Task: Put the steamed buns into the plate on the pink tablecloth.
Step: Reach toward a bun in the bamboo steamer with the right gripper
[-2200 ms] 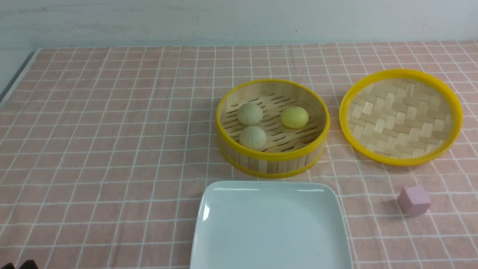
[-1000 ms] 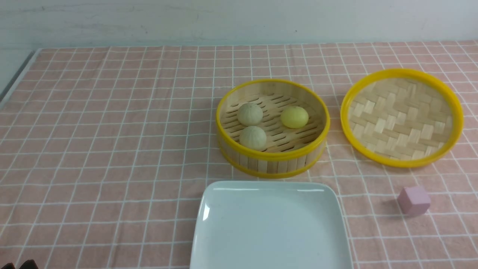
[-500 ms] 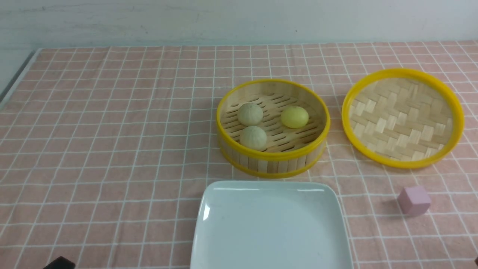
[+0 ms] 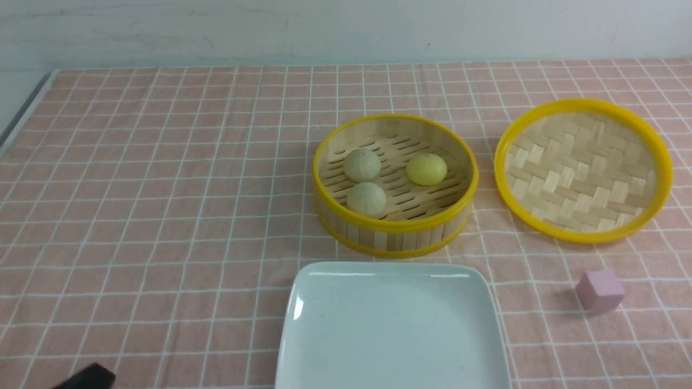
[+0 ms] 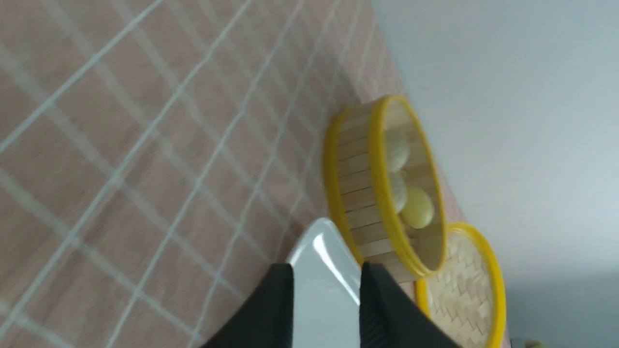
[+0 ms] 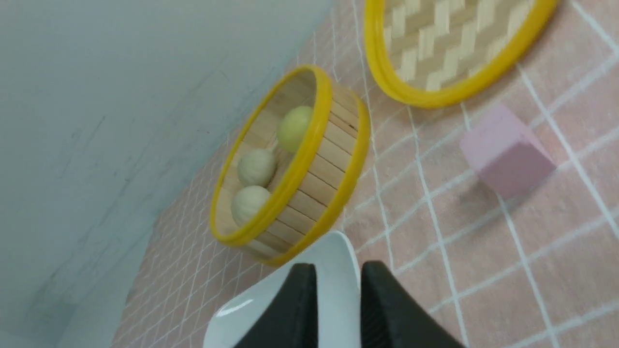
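Observation:
Three steamed buns lie in the bamboo steamer basket (image 4: 394, 237): two beige ones (image 4: 362, 165) (image 4: 366, 199) and a yellow one (image 4: 426, 169). The white square plate (image 4: 392, 324) sits empty on the pink tablecloth (image 4: 162, 189), just in front of the basket. My left gripper (image 5: 326, 270) is open and holds nothing, low at the front left, well away from the buns. Only one of its black fingers (image 4: 89, 376) shows in the front view. My right gripper (image 6: 338, 267) has a narrow gap and is empty, near the plate's corner (image 6: 333, 251).
The woven steamer lid (image 4: 584, 170) lies upside down to the right of the basket. A small pink cube (image 4: 600, 290) stands on the cloth, right of the plate and in front of the lid. The cloth's left edge (image 4: 21, 116) runs along the far left.
The left gripper's finger has pushed further into the front view at the bottom left. The lid has shifted slightly to the right. The buns have not moved.

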Available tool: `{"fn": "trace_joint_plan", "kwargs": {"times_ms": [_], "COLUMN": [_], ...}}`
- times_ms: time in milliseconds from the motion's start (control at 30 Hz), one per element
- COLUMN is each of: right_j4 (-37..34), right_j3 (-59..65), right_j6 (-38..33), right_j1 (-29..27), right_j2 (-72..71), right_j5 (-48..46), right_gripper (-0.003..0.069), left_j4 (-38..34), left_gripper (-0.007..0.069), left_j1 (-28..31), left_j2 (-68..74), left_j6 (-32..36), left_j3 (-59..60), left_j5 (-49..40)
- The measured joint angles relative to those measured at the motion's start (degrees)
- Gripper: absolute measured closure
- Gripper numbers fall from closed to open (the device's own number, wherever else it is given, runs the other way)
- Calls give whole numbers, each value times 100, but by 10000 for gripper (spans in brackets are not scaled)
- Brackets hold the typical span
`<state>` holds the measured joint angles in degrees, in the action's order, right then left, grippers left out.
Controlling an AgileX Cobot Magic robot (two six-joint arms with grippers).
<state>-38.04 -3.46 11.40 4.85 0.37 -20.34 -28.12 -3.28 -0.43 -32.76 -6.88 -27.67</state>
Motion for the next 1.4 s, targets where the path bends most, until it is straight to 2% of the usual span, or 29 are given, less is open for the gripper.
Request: {"fn": "trace_joint_plan", "kwargs": {"times_ms": [33, 67, 100, 133, 200, 333, 433, 533, 600, 633, 700, 800, 933, 1100, 1167, 1200, 1267, 1333, 1367, 1400], "right_j4": [83, 256, 325, 679, 1013, 1843, 2275, 1869, 1073, 1073, 275, -137, -46, 848, 1497, 1497, 2231, 2527, 2783, 2799], "right_j3": [-175, -457, -508, -1042, -1440, -2333, -3104, -3496, -3800, -3826, -4153, -4816, -5596, -7292, -8023, -8085, -8763, -9085, -9435, -9488], "right_j6": [-122, -387, -424, -697, -787, -778, -689, -918, -1730, -1809, -2645, -3149, -3050, -2472, -2135, -2104, -1695, -1486, -1324, -1305], "right_j1": [0, 0, 0, 0, 0, 0, 0, 28, 260, 288, 676, 1115, 1414, 1654, 1661, 1661, 1661, 1661, 1661, 1661], "right_j2": [104, 328, 372, 866, 1352, 2803, 4432, 5419, 6123, 6176, 6748, 7599, 8433, 9801, 10346, 10387, 10828, 11051, 11347, 11374], "right_j5": [0, -43, -51, -267, -598, -1823, -3050, -3387, -3417, -3417, -3417, -3395, -3208, -3031, -3025, -3017, -2959, -2874, -2693, -2672], "right_gripper": [583, 642, 648, 669, 670, 670, 670, 670, 667, 667, 666, 664, 662, 627, 583, 578, 509, 461, 389, 375], "left_j4": [61, 177, 236, 579, 802, 1086, 1093, 955, 862, 852, 818, 812, 824, 824, 830, 830, 835, 835, 839, 839], "left_gripper": [432, 466, 482, 566, 601, 623, 623, 623, 623, 623, 623, 623, 622, 617, 614, 614, 612, 610, 608, 608], "left_j1": [0, 0, 0, 0, 0, 0, 0, 0, 0, 0, 0, 0, 0, 0, 0, 0, 0, 0, 0, 0], "left_j2": [61, 240, 240, 705, 1169, 2126, 2974, 3388, 3624, 3655, 3771, 3784, 3784, 3784, 3784, 3784, 3784, 3784, 3784, 3784], "left_j6": [195, 368, 398, 637, 720, 977, 1605, 2035, 2219, 2228, 2287, 2304, 2310, 2314, 2321, 2321, 2321, 2321, 2321, 2321], "left_j3": [-277, -546, -597, -1050, -1296, -1709, -1907, -1923, -1927, -1927, -1944, -1944, -1944, -1944, -1944, -1944, -1944, -1944, -1944, -1944], "left_j5": [-70, -185, -250, -726, -1188, -2133, -2557, -2610, -2610, -2610, -2589, -2528, -2498, -2439, -2412, -2406, -2378, -2348, -2307, -2307]}}
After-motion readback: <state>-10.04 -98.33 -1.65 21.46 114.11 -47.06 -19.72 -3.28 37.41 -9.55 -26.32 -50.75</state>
